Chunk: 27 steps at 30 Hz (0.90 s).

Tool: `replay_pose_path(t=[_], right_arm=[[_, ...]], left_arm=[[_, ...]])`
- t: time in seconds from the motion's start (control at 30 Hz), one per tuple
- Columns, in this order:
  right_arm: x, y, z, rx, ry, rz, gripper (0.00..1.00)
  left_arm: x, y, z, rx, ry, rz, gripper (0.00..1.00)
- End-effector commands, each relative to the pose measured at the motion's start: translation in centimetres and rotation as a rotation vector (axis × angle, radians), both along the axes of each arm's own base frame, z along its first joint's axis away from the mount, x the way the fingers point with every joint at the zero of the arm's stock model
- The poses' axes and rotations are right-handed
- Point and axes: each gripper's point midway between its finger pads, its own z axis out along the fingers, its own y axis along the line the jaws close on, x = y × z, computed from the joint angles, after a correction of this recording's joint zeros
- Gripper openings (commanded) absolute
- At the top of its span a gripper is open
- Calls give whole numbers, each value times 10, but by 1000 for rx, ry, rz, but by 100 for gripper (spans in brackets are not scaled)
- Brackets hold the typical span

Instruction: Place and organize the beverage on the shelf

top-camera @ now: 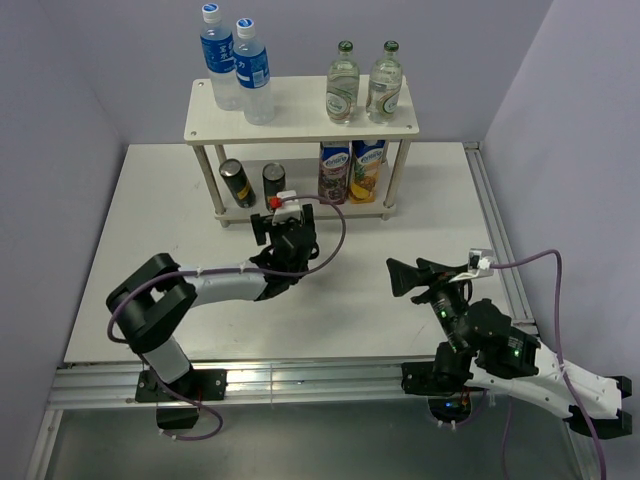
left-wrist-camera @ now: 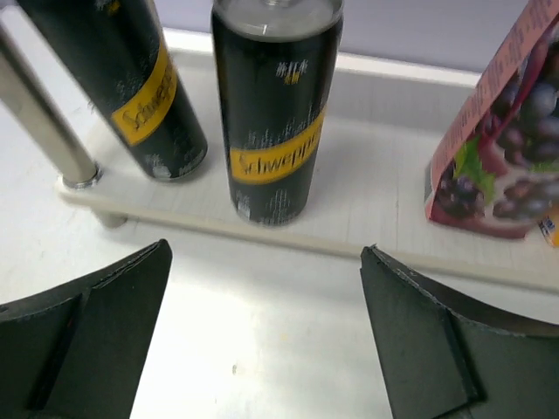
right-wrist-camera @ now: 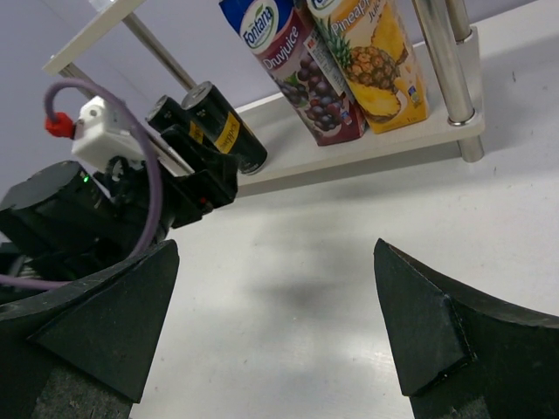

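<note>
The shelf [top-camera: 300,112] stands at the back of the table. Two blue-labelled water bottles [top-camera: 253,70] and two green-capped glass bottles [top-camera: 343,85] stand on its top board. On the lower board [left-wrist-camera: 376,201] two dark cans stand upright, one [left-wrist-camera: 275,113] straight ahead of my left gripper [left-wrist-camera: 266,249] and one [left-wrist-camera: 131,78] to its left. That gripper [top-camera: 286,228] is open and empty, just in front of the board, a short gap from the nearer can [top-camera: 274,185]. My right gripper [right-wrist-camera: 275,246] is open and empty over bare table, further right [top-camera: 392,277].
Two juice cartons, grape [top-camera: 335,172] and pineapple [top-camera: 367,170], stand on the lower board right of the cans. A metal shelf leg [left-wrist-camera: 44,113] is left of the cans. Walls close in on three sides. A rail runs along the table's right edge [top-camera: 495,230].
</note>
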Motion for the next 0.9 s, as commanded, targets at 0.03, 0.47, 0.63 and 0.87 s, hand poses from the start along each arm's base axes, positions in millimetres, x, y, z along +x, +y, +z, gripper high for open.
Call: replay_pose_path(t=[0.03, 0.47, 0.63, 0.87], right_arm=[[1, -2, 9, 37, 12, -17, 99], [6, -16, 114, -128, -19, -74, 100], [7, -19, 129, -157, -24, -90, 100], [9, -17, 134, -194, -14, -96, 100]], left_arm=[[-35, 14, -10, -14, 73, 51, 96], [-125, 62, 146, -43, 285, -141, 91], [-145, 76, 190, -162, 197, -286, 99], [-162, 93, 225, -266, 48, -402, 99]])
